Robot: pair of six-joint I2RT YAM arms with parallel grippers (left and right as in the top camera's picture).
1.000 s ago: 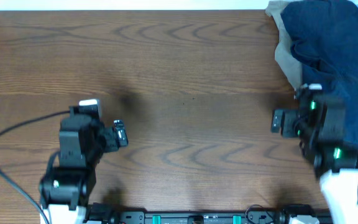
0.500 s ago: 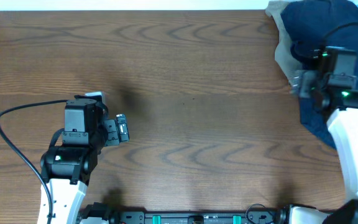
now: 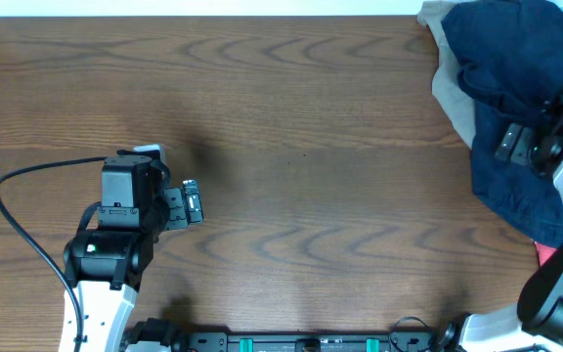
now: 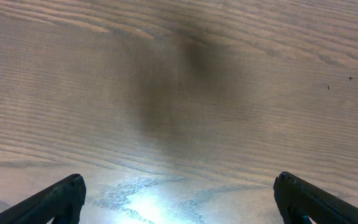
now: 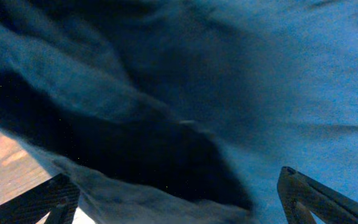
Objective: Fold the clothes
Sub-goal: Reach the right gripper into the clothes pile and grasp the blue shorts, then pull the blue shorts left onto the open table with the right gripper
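The dark navy shorts (image 3: 511,59) lie crumpled at the table's far right, partly over a khaki-beige garment (image 3: 450,90). My right gripper (image 3: 514,145) hovers over the shorts' lower part, open and empty. In the right wrist view the navy fabric (image 5: 241,81) fills the frame with a deep fold between the wide-apart fingers (image 5: 179,205). My left gripper (image 3: 192,203) is open and empty over bare table at the left; its wrist view shows only wood between the fingers (image 4: 179,199).
The wooden table (image 3: 291,147) spans the view. A bit of red-orange cloth (image 3: 547,256) shows at the right edge below the shorts. A black cable (image 3: 18,186) loops left of the left arm.
The right arm has swung down and to the right, from the edge of the shorts further out over them. The left arm shifted slightly early on, then stayed still.
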